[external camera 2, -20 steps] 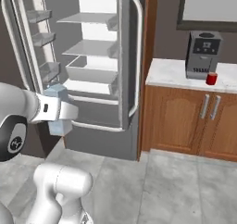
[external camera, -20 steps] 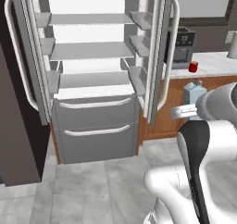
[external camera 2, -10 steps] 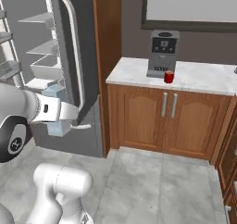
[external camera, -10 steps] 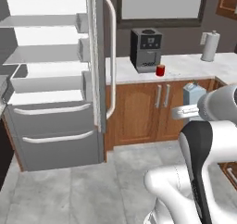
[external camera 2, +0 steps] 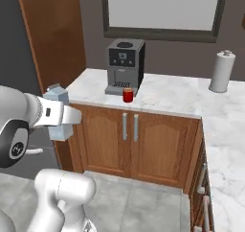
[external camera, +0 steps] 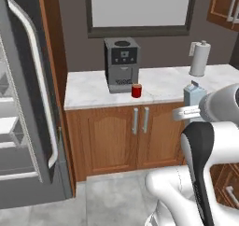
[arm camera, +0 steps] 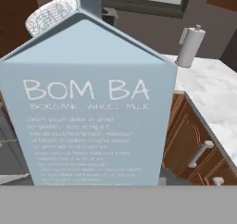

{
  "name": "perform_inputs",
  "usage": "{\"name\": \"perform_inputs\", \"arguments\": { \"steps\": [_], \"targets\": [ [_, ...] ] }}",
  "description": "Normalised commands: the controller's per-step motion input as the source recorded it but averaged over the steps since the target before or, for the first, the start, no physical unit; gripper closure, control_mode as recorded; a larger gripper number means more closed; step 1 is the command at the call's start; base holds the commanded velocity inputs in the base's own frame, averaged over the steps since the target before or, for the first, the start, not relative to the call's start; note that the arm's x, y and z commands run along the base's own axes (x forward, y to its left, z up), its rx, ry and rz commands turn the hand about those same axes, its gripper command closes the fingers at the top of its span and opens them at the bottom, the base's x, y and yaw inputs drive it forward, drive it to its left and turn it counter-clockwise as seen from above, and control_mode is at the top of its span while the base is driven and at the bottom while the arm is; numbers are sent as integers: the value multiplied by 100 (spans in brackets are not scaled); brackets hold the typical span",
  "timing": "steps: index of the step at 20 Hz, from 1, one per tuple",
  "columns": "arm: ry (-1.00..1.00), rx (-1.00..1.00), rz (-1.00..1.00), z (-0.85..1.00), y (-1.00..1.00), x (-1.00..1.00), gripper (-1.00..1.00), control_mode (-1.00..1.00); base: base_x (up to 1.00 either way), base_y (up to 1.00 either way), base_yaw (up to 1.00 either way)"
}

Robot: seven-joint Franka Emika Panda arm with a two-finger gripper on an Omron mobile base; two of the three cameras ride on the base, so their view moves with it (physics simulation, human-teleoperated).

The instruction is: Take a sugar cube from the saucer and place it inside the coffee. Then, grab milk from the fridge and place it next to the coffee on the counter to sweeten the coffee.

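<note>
The milk carton [arm camera: 90, 102] is held up in the air at the end of the arm, in front of the wooden cabinets and about level with the bench [external camera: 163, 82] top; in the left base view the carton [external camera: 194, 95] sits just ahead of the grey wrist, and in the right base view the carton [external camera 2: 58, 112] hangs near the left end of the cabinets. The fingers are hidden behind the carton, so I cannot tell how they stand, though the carton rides with the hand. On the bench the red cup of coffee [external camera 2: 127, 95] stands just in front of the coffee machine [external camera 2: 124, 66], with the white saucer [external camera 2: 150, 100] near it to the right. A paper-towel roll [external camera 2: 222, 71] stands far right. The fridge [external camera: 28, 108] is at the left, its door with the pale handle [external camera: 37, 80] open.
</note>
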Motion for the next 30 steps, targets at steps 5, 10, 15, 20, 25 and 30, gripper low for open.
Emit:
{"name": "perform_inputs", "arguments": {
  "steps": [5,10,15,20,25,30],
  "targets": [
    [0,0,0,0,0,0,100,100,100,-75,0],
    [0,0,0,0,0,0,100,100,88,-22,0],
    [0,0,0,0,0,0,100,100,37,24,-5],
    [0,-1,-20,-25,77,8,100,-100,0,0,0],
    [0,0,-42,-37,100,32,100,-100,0,0,0],
    [0,0,-39,-35,84,70,100,-100,0,0,0]
  ]
}}
